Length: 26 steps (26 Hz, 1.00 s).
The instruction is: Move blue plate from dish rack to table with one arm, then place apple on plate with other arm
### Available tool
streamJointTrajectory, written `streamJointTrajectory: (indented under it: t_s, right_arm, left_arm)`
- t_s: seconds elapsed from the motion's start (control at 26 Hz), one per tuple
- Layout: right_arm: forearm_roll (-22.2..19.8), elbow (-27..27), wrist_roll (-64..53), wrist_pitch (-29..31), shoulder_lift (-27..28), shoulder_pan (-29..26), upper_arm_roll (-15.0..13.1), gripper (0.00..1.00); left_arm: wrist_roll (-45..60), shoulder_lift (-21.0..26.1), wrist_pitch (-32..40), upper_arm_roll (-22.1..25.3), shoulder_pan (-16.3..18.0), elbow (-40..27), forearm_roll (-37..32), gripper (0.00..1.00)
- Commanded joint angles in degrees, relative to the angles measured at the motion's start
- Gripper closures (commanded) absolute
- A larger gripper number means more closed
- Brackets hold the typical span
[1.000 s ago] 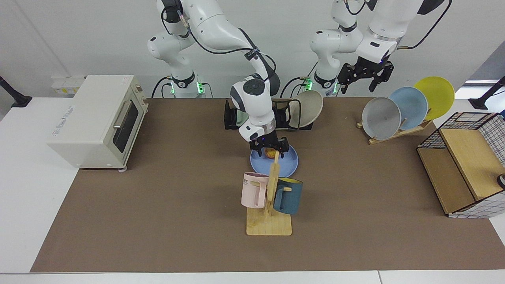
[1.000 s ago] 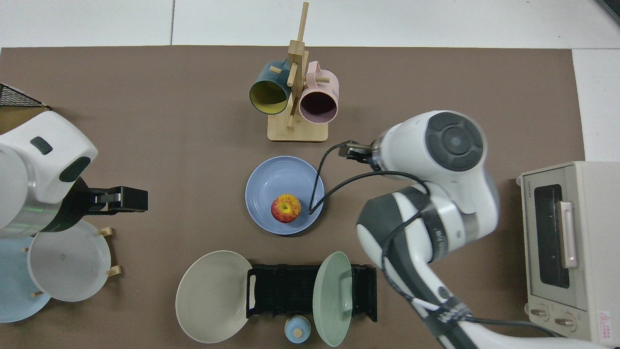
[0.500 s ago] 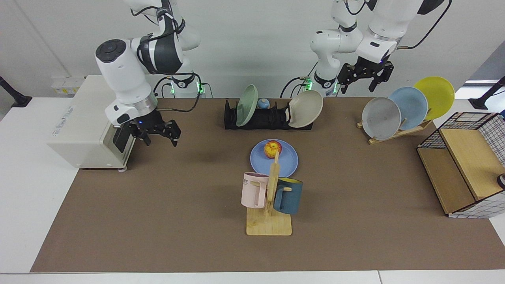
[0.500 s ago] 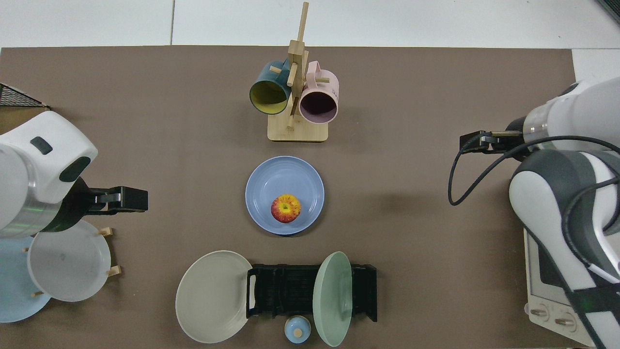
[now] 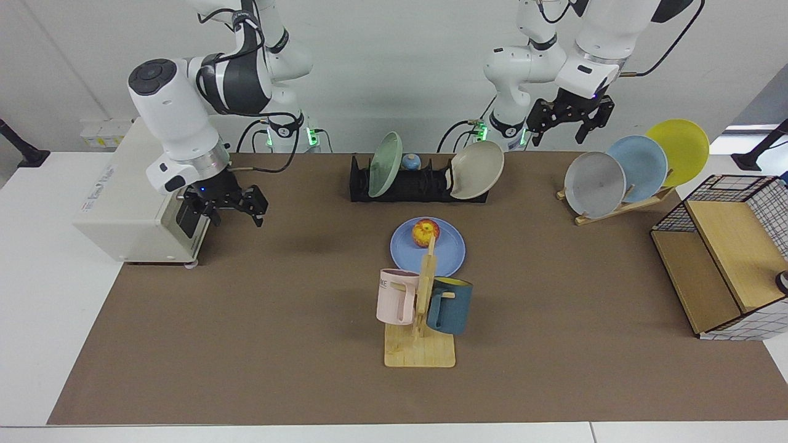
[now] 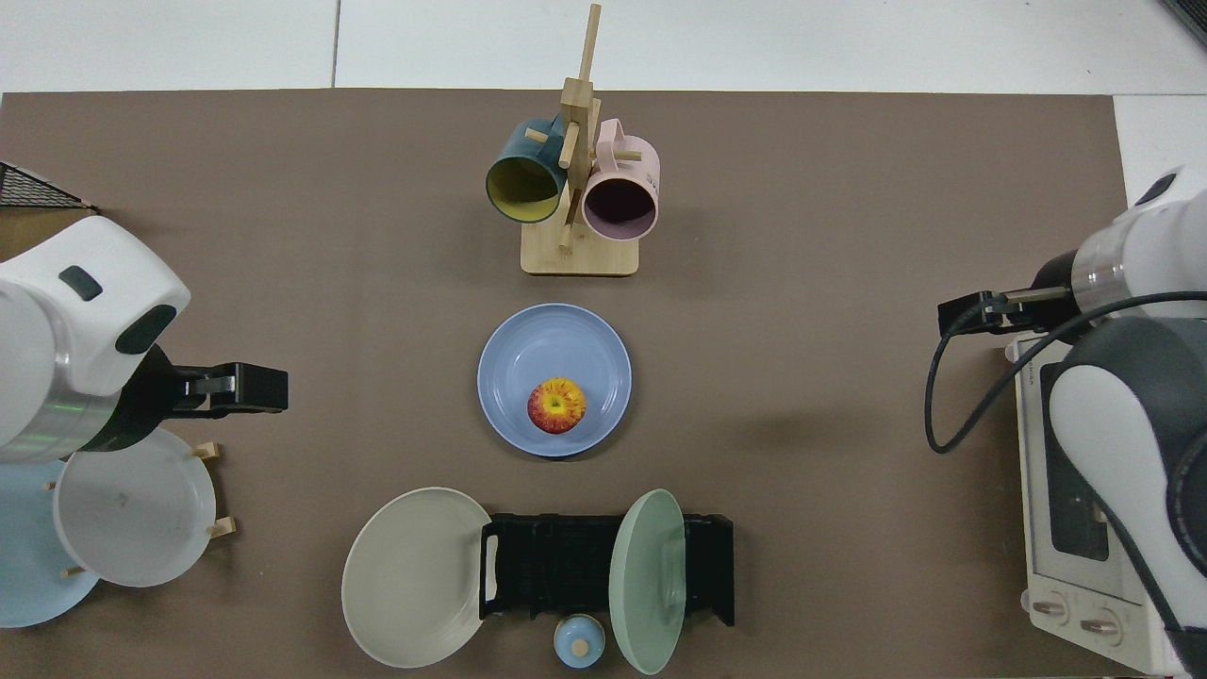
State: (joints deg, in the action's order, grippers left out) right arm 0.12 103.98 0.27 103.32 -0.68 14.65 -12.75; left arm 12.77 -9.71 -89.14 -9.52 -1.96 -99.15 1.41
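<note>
The blue plate [image 5: 446, 253] [image 6: 552, 344] lies flat on the brown table [image 5: 277, 307] [image 6: 801, 189], just in front of the black dish rack [image 5: 418, 184] [image 6: 566, 566]. The apple [image 5: 425, 232] [image 6: 556, 405] rests on the plate, on the side nearer the rack. My right gripper [image 5: 237, 215] hovers open and empty beside the toaster oven, far from the plate. My left gripper [image 5: 560, 130] hangs open and empty above the table's back edge, near the wooden plate rack; that arm waits.
A toaster oven [image 5: 135, 184] stands at the facing view's left. The dish rack holds a green plate [image 5: 385, 156] and a beige plate [image 5: 477, 169]. A mug stand [image 5: 420, 307] carries two mugs. A wooden plate rack [image 5: 622, 206] and a wire basket [image 5: 720, 258] stand at that view's right.
My right gripper let go of the apple on the blue plate, rose and swung away to the toaster oven. The left arm has not moved.
</note>
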Motion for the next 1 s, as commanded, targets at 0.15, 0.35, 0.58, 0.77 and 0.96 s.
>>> streamJointTrajectory:
  t_s: [0.15,0.35,0.58,0.77,0.96]
  right_arm:
    - [-1.17,1.05,-3.08,-1.54,-2.22,-2.52,0.27,0.00]
    - [-1.26,0.53,-5.80,2.14,-1.96,-2.87,0.35,0.00]
    - [-1.17,0.35,-6.15,2.68,-1.87,-2.70,0.35,0.00]
    - [-1.09,-0.09,-5.72,2.50,-2.31,-2.69,0.18,0.00]
    - [-0.12,-0.97,-5.71,1.97,-2.22,-2.87,0.18,0.00]
  left_arm:
    - [0.42,-0.05,0.90,-0.06,0.11,0.80,-1.06,0.00]
    - [0.42,-0.05,0.90,-0.06,0.11,0.80,-1.06,0.00]
    - [0.42,-0.05,0.90,-0.06,0.11,0.80,-1.06,0.00]
    - [0.42,-0.05,0.90,-0.06,0.03,0.80,-1.06,0.00]
    - [0.42,-0.05,0.90,-0.06,0.03,0.80,-1.06,0.00]
